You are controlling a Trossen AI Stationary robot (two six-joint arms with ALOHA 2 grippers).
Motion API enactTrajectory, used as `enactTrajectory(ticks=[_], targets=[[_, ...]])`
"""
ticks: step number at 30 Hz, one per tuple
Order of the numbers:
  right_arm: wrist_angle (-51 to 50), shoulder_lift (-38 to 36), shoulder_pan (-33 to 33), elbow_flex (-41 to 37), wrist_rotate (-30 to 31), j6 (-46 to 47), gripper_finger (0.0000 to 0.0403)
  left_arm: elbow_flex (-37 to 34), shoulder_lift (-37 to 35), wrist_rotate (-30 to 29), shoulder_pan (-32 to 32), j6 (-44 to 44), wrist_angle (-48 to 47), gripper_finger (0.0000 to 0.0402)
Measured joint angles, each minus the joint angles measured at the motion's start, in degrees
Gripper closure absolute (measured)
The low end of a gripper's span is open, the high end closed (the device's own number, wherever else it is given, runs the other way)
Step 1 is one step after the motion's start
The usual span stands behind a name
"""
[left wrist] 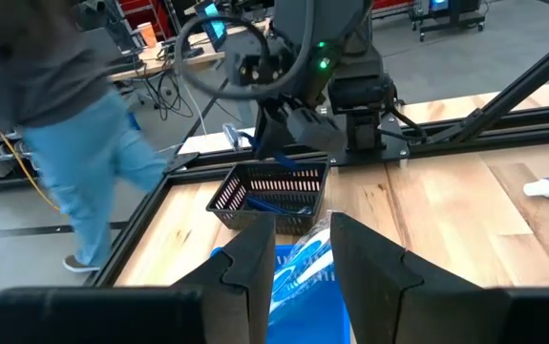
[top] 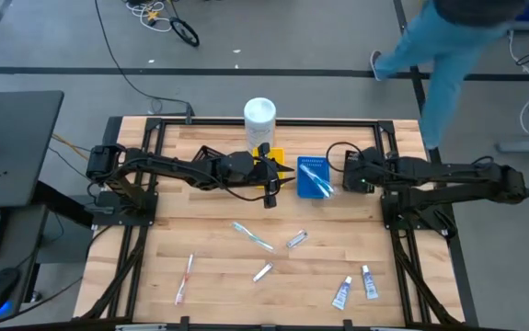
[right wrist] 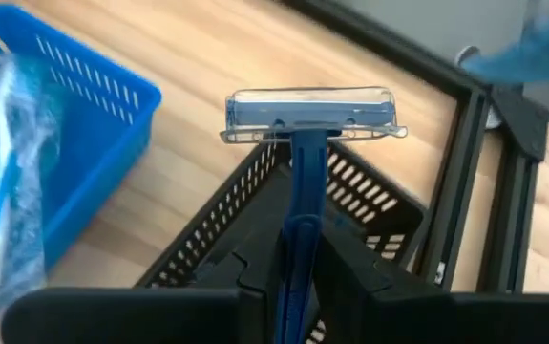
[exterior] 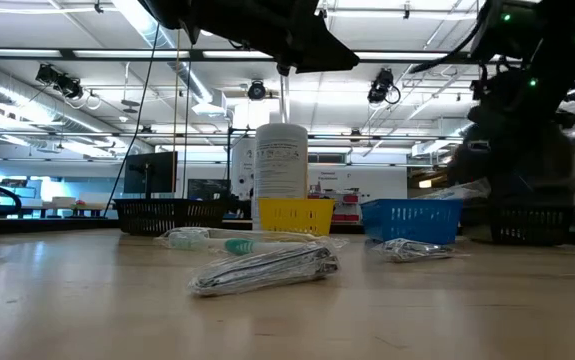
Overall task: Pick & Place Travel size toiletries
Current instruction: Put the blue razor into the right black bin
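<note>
Right hand (right wrist: 298, 272) clamped on blue razor (right wrist: 305, 143) handle, long axis running out from fingers, head crosswise above black basket (right wrist: 369, 205), left hand (left wrist: 298, 253) part open over yellow basket

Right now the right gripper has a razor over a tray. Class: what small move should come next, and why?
Probably lower a little and open. The right gripper is shut on the blue razor, whose handle stands directly above the black basket, with the blue basket off to one side. The left gripper, part open, hangs over the yellow one, apart from this drop.
</note>
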Motion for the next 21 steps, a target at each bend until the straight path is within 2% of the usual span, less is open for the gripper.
enactTrajectory(ticks=[12, 17, 21], targets=[[0.31, 9.14, -3.51, -0.02, -1.81, -0.10, 0.0335, 0.00, 0.00, 0.00, 0.00, -0.10, -0.02, 0.0288], [1.40, 10.01, -4.33, -0.02, -1.84, -0.10, 0.0335, 0.00, 0.00, -0.02, 0.00, 0.54, -0.02, 0.0288], [1.90, 10.01, -4.36, -0.02, -2.02, -0.10, 0.0335, 0.00, 0.00, -0.07, 0.00, 4.98, -0.02, 0.0288]])
